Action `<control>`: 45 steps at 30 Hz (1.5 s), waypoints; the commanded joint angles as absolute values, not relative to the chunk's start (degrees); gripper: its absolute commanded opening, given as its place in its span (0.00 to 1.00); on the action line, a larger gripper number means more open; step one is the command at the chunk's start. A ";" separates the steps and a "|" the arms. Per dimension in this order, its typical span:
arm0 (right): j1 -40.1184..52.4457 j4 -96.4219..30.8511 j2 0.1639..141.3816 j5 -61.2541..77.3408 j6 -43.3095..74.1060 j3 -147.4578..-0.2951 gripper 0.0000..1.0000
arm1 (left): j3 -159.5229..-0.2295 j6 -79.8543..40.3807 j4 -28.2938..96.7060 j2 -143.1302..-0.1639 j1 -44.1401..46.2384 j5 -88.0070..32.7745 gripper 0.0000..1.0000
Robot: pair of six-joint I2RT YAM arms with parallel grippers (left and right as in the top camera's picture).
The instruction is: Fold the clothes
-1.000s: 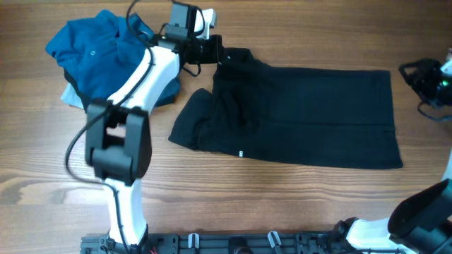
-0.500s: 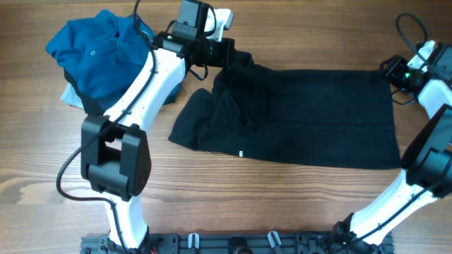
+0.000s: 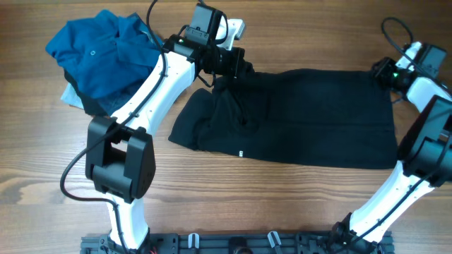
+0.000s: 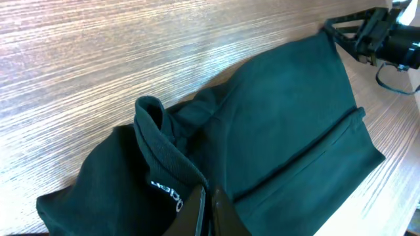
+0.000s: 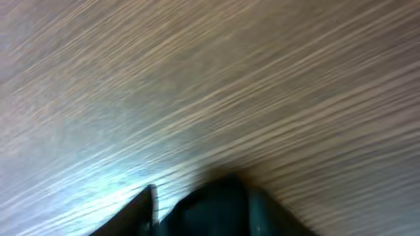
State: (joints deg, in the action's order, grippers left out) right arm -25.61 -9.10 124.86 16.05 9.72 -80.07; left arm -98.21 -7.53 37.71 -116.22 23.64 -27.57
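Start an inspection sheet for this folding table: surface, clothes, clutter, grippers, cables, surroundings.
Surface: wooden table, bare around the clothes.
Job's things: black trousers spread mid-table, waist end bunched; teal-blue polo heaped at far left over a light-blue garment.
Clutter: nothing seen.
Grippers: left gripper shut on the black trousers' waist end; right gripper at the trousers' far right corner, grip unclear.
Cables: black cable loops beside the left arm; second cable arcs above the right wrist.
Surroundings: mounting rail along the near edge.

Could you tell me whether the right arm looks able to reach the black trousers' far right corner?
Probably yes: the right gripper sits right at that corner of the trousers, and nothing covers it.
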 commanded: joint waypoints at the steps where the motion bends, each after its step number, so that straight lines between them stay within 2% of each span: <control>1: -24.64 -12.03 128.31 12.84 11.97 -79.18 0.11 | -98.72 -6.20 38.00 -113.30 23.90 -28.45 0.04; 2: -24.86 -14.00 128.18 7.77 15.97 -79.20 0.04 | -98.72 -6.20 38.00 -113.12 23.90 -28.45 0.04; 4: -25.47 -16.34 127.57 4.40 19.53 -79.20 0.04 | -98.72 -6.20 38.06 -112.95 23.90 -28.47 0.04; 8: -26.63 -18.98 123.20 7.88 19.53 -79.20 0.04 | -98.72 -6.17 38.02 -111.94 23.83 -28.45 0.04; 13: -29.04 -24.36 112.05 10.68 19.97 -79.20 0.04 | -98.72 -6.02 39.62 -109.19 23.57 -24.40 0.04; 16: -31.22 -30.52 104.42 10.44 25.78 -79.20 0.04 | -98.72 -2.94 43.40 -107.46 23.57 -21.06 0.04; 19: -32.45 -35.11 100.36 10.57 25.67 -79.20 0.04 | -98.72 -1.65 46.63 -107.02 23.57 -19.38 0.04; 24: -33.50 -44.12 99.11 8.12 25.43 -79.18 0.04 | -98.72 -1.69 53.60 -106.00 23.57 -18.92 0.04; 34: -35.29 -52.29 99.09 1.23 19.73 -79.18 0.04 | -98.61 -1.69 72.69 -105.75 25.71 -18.92 0.04; 40: -35.29 -54.26 99.09 1.23 18.00 -79.18 0.04 | -98.59 -1.69 76.14 -105.75 27.18 -13.34 0.04; 41: -35.29 -54.39 99.09 1.23 17.93 -79.18 0.04 | -98.59 -1.69 76.58 -105.75 27.16 -13.37 0.05; 42: -35.29 -54.59 99.09 1.21 17.89 -79.18 0.04 | -98.59 -1.67 77.43 -105.75 27.16 -13.28 0.12; 43: -35.29 -54.83 99.09 1.23 17.76 -79.18 0.06 | -98.59 -1.69 78.02 -105.75 27.16 -12.58 0.30; 44: -35.29 -55.29 99.09 1.21 17.80 -79.18 0.26 | -98.59 -1.72 78.72 -105.75 27.16 -11.05 0.48; 45: -35.29 -55.81 99.09 1.13 17.76 -79.18 0.51 | -98.59 -1.69 79.15 -105.75 27.16 -9.30 0.54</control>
